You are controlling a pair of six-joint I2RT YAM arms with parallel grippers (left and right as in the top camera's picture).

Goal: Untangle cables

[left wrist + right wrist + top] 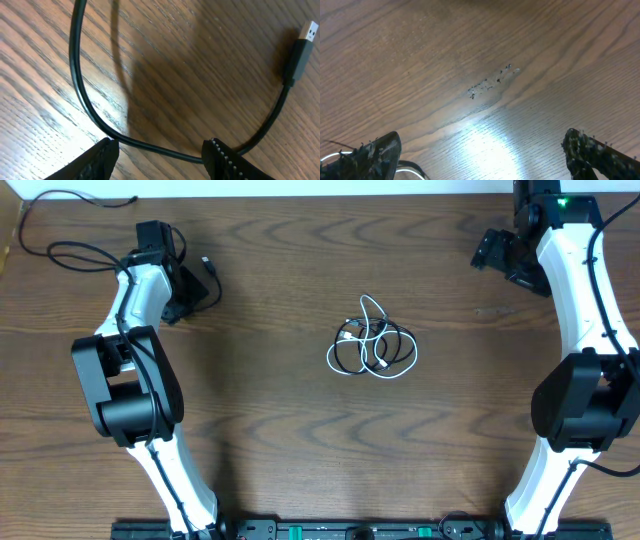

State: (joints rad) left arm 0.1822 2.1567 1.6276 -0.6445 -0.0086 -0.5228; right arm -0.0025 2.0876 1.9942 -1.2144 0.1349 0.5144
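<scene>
TWO ARMS OVER THE SURFACE: The left arm (140,290) and right arm (572,270) rise from the near edge, elbows bent outward, white forearms stretched toward the far side and wrists turned inward. The left jaws stand partly apart, fingers (92,161) low over the surface. The right jaws are spread wide, fingertips (375,152) well above the surface.

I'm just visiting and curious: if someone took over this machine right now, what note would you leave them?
Left gripper: open, jaws either side of a loose black cord with a plug, far left of the table.
Right gripper: open, far right, holding nothing.
Knot: white and black cords tangled mid-table, neither gripper near.
Done: only that black cord lies apart.
Left: pull the knot apart.
</scene>
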